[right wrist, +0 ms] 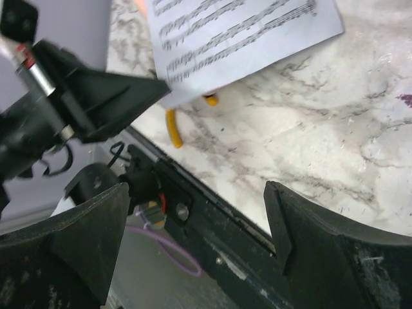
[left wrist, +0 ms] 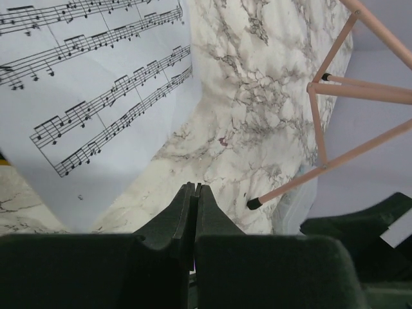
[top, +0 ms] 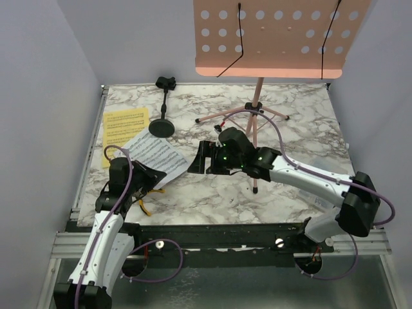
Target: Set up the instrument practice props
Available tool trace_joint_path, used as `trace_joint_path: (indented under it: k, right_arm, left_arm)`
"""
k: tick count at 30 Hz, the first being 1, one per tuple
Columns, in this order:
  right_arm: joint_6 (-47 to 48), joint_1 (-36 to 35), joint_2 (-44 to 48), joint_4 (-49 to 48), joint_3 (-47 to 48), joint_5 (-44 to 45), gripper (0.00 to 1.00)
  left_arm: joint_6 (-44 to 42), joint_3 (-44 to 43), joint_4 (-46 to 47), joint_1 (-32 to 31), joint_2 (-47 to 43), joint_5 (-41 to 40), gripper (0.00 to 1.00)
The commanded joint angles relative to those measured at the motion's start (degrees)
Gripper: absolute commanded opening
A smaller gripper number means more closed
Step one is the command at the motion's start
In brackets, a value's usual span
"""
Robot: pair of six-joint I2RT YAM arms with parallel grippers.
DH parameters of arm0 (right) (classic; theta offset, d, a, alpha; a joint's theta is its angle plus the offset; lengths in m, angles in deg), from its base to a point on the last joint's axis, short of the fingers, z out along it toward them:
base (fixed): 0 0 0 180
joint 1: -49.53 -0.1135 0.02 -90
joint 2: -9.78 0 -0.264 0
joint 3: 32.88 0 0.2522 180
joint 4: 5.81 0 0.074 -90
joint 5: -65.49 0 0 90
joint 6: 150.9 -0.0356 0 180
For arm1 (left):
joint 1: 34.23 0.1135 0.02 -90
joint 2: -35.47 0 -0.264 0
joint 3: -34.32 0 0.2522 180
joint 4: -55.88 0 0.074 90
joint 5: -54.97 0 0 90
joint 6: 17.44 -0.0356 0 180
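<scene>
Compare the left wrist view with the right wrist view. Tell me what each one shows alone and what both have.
Left wrist only: the pink tripod legs, one ending in a black foot cap. Right wrist only: yellow pliers handles poking from under the white sheet-music page, and the table's dark front rail. Both: that page, the marble tabletop, and each view's own fingers, with the left gripper shut and the right gripper open.

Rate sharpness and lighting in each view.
Top external: evenly lit, sharp, the pink stand desk cropped at the top edge. Left wrist: white sheet music crisp, shut fingers dark, featureless. Right wrist: marble table sharp, open fingers dark and soft.
</scene>
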Motion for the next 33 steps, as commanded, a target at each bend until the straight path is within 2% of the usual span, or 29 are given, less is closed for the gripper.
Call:
trace_joint_path:
  k: [1, 7, 8, 11, 13, 16, 19, 22, 25, 28, 33]
  right_arm:
    - [-2.34, -0.14, -6.0, -3.78, 2.35, 6.82, 0.92]
    - [0.21, -0.12, -16.61, -4.15, 7.09, 9.99, 0.89]
    - [0.12, -0.17, -17.71, -4.63, 7.49, 10.35, 0.88]
    - [-1.03, -0.14, -20.55, -4.81, 9.47, 10.29, 0.87]
    - [-4.69, -0.13, -20.91, -6.21, 8.6, 10.31, 0.87]
    - [-14.71, -0.12, -20.66, -12.48, 3.46, 9.57, 0.89]
    - [-30.03, -0.34, -22.13, -17.57, -1.04, 9.39, 0.89]
    - [-38.59, -0.65, -24.53, -25.9, -4.86, 7.15, 0.85]
    - [-39.72, -1.47, -26.96, -31.6, -4.93, 8.4, 0.83]
    - [-39.55, -2.34, -29.83, -33.33, -2.96, 14.06, 0.83]
    - [-50.9, -3.6, -34.83, -34.31, -2.34, 15.51, 0.74]
  left_arm:
    - [3.2, 2.76, -1.35, -1.49, -1.34, 1.85, 0.0]
    - [3.31, 1.7, -2.97, -2.59, -0.86, 0.75, 0.0]
    - [2.91, 0.98, -3.92, -2.59, -0.62, 0.25, 0.07]
    - [-1.01, -3.51, -6.29, -2.63, -0.36, -2.19, 0.35]
    - [-3.96, -6.73, -7.28, -2.62, -0.39, -4.54, 0.5]
    - [-8.27, -11.31, -8.93, -2.59, -0.07, -9.05, 0.62]
    - [-11.34, -14.91, -9.48, -2.61, -0.02, -11.75, 0.73]
    - [-14.57, -18.48, -9.82, -2.6, 0.46, -11.7, 0.75]
    - [-16.9, -21.79, -9.99, -2.6, 1.05, -11.34, 0.75]
    - [-18.28, -23.87, -10.12, -2.66, 1.7, -11.69, 0.75]
    - [-19.53, -26.37, -10.12, -2.78, 2.14, -10.55, 0.75]
